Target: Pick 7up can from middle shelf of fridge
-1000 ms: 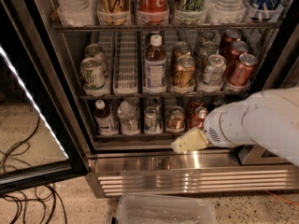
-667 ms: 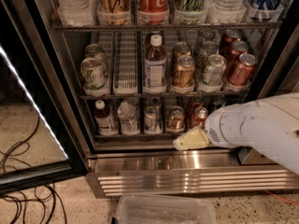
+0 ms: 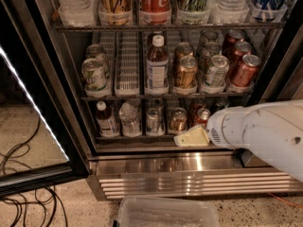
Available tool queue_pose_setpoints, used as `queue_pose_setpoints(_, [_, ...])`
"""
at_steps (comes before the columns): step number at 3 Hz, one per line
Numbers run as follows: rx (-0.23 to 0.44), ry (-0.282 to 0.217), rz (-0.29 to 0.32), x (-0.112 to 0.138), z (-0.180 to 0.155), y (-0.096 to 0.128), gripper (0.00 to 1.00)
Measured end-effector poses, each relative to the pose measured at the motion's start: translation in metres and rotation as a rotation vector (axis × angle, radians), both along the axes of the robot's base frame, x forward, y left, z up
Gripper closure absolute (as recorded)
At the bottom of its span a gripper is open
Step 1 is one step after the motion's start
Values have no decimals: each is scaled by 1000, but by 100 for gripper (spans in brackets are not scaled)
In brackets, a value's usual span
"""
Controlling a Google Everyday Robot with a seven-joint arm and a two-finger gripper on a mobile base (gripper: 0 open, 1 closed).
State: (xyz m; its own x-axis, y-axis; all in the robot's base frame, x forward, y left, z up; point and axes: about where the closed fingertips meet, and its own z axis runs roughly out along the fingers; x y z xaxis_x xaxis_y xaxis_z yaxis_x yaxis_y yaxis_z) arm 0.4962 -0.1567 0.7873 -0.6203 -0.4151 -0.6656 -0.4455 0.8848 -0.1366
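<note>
Currently the cream-coloured gripper [image 3: 191,137] at the end of the bulky white robot arm [image 3: 265,136] hangs low, at the front lip of the bottom tier of the stainless-steel display fridge [image 3: 165,164]. It is well below its goal. Whether it is parted or closed cannot be told, and nothing shows in its hold.

The short silvery-white 7up can with green markings [image 3: 216,71] stands upright at the front of the dark wire middle shelf [image 3: 132,97]. It sits close between a gold-brown aluminium can [image 3: 185,72] and a red aluminium can [image 3: 244,70].

Likely trouble: a straight rise could catch the shelf's front edge, and a slightly off approach could topple a neighbour or close on the wrong can.

Open room lies in front of the shelves. The black-framed glass door [image 3: 33,108] with its white light strip stands well apart.
</note>
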Motion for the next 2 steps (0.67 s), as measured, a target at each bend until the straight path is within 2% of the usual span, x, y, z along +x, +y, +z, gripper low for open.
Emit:
queue_pose_setpoints(1, [32, -89, -97, 7, -13, -29, 0])
queue_pose_setpoints(2, [53, -249, -205, 7, 15, -87, 0])
